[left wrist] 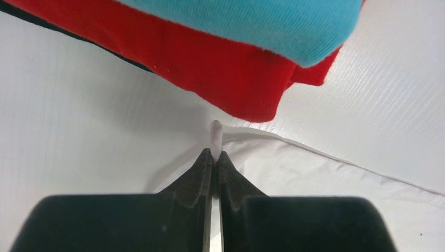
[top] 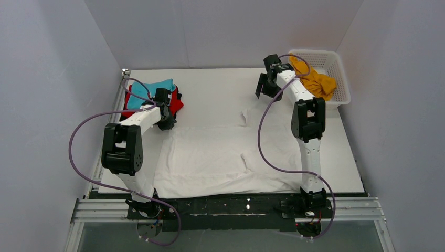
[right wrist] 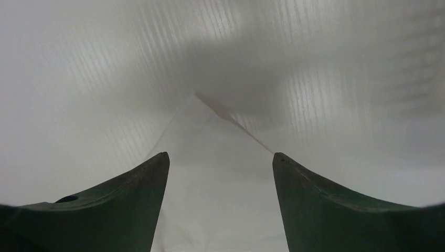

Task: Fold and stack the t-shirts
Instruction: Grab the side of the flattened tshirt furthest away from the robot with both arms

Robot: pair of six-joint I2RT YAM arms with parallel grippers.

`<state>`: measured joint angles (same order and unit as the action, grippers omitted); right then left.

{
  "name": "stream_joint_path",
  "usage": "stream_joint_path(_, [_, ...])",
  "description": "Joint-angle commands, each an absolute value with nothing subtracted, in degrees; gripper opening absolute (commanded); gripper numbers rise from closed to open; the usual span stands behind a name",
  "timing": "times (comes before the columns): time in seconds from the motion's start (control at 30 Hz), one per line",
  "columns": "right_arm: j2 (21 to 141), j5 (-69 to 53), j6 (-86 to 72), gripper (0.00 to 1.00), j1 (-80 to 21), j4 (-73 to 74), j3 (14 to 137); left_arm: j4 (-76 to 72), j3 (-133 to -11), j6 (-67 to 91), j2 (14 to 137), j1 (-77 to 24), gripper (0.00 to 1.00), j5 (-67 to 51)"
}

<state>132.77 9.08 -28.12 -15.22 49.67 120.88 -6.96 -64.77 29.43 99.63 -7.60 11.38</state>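
A large white t-shirt (top: 210, 157) lies spread over the near half of the table. My left gripper (top: 167, 123) is at its far left corner, shut on a pinch of the white cloth (left wrist: 215, 134), as the left wrist view (left wrist: 215, 153) shows. Just beyond it lies a stack of t-shirts: teal (left wrist: 273, 26) on red (left wrist: 231, 79), with a black edge (left wrist: 31, 20) underneath. My right gripper (top: 261, 87) stands open further back on the right, and a pointed corner of the white t-shirt (right wrist: 210, 173) lies between its jaws (right wrist: 220, 156).
A white lattice basket (top: 336, 63) stands at the back right with an orange-yellow t-shirt (top: 315, 80) hanging over its rim. The teal, red and black stack (top: 152, 97) sits at the back left. Grey walls close in three sides of the table.
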Motion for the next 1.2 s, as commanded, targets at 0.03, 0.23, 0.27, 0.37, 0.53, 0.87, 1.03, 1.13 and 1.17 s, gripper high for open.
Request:
stream_joint_path(0.03, [137.1,12.0,-27.1,0.79,-16.6,51.6,128.6,-1.1,-64.5,30.1,97.5,-7.2,0.00,11.1])
stream_joint_path(0.23, [140.1,16.8,-25.2,0.78,-19.2,50.7,129.6,-0.9,-64.3,30.6,98.0,-7.2,0.00,10.5])
stream_joint_path(0.27, [140.4,17.8,-24.9,0.77,-19.6,50.9,129.6,-0.8,-64.4,30.5,98.0,-7.2,0.00,10.5])
stream_joint_path(0.37, [141.7,19.4,-23.8,0.75,-20.3,51.7,129.3,-0.7,-64.3,30.3,98.0,-7.2,0.00,10.9])
stream_joint_path(0.53, [141.1,18.3,-24.1,0.67,-20.3,50.9,125.7,-0.5,-64.2,30.2,98.0,-7.2,0.00,11.2])
stream_joint_path(0.87, [137.9,20.6,-23.7,0.36,-18.9,48.1,119.0,-0.3,-64.5,30.2,98.3,-7.2,0.00,11.4])
stream_joint_path(1.03, [137.8,19.1,-22.9,0.12,-18.3,46.1,118.4,-0.3,-65.5,30.1,99.3,-7.2,0.00,11.1])
stream_joint_path(1.13, [139.1,19.1,-22.3,0.01,-17.6,45.6,121.4,1.9,-67.4,29.8,100.6,-7.2,0.00,11.4])
stream_joint_path(1.17, [139.5,19.1,-22.0,0.01,-17.1,45.4,122.7,2.3,-68.2,29.7,101.1,-7.2,0.00,11.7])
